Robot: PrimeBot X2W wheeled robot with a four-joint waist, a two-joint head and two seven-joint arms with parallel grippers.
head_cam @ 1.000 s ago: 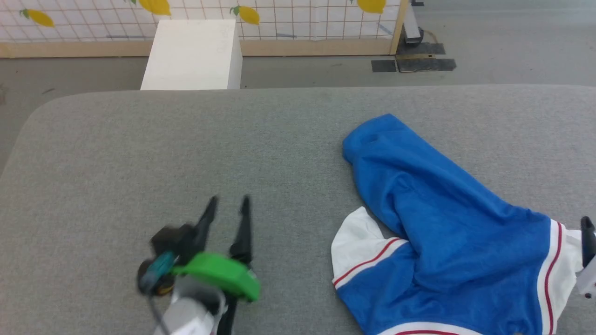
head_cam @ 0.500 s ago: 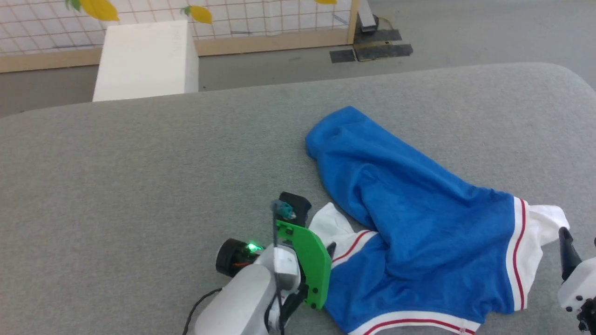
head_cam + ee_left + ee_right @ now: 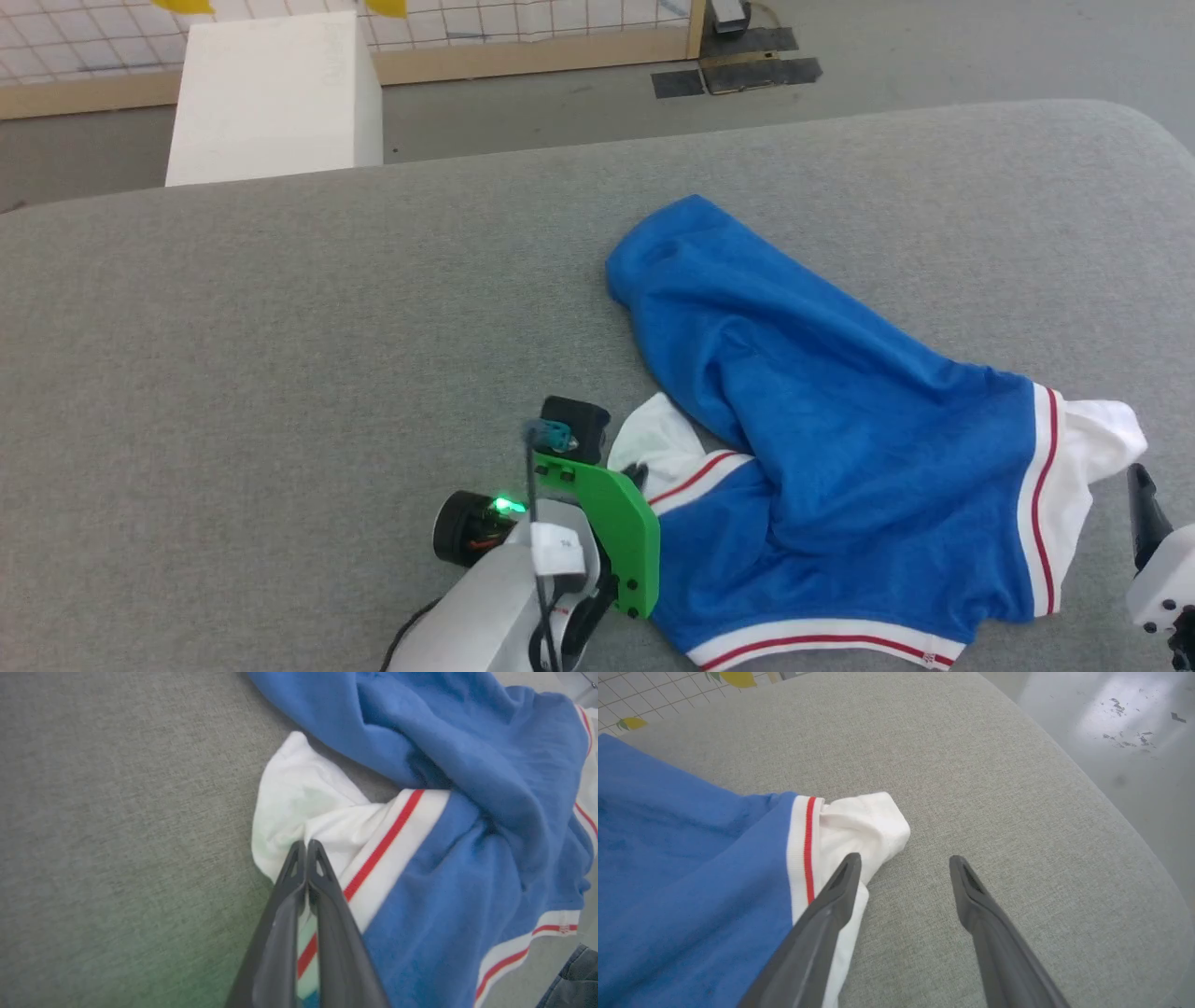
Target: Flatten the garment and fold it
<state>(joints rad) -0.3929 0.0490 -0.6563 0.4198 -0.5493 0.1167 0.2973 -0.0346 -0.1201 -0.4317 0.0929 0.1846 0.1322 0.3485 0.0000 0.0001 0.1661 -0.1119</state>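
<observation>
- On the grey padded table (image 3: 233, 327), over on its right half and closer to the near edge: blue jersey (image 3: 822, 439), all bunched up with a fat fold running diagonally, nowhere near flat lol.
- Along the table's near edge: white hem band (image 3: 822, 644) with a thin red stripe, on the side facing the robot.
- Around the middle of the table's near side: left gripper (image 3: 307, 843), clamped tight with tips together, pinching the crumpled white sleeve (image 3: 299, 807) just next to its red stripe.
- Toward the table's right end: right gripper (image 3: 905, 858), spread wide, gripping nothing. One finger (image 3: 831, 905) over the edge of the other white sleeve (image 3: 864, 821), the other finger (image 3: 985, 914) over bare table. Can't tell if touching the cloth or just above it.
- Past the table's far edge, on the floor: white box (image 3: 271, 93), and behind that a wood-framed grid panel (image 3: 560, 28) with yellow lemon prints.
</observation>
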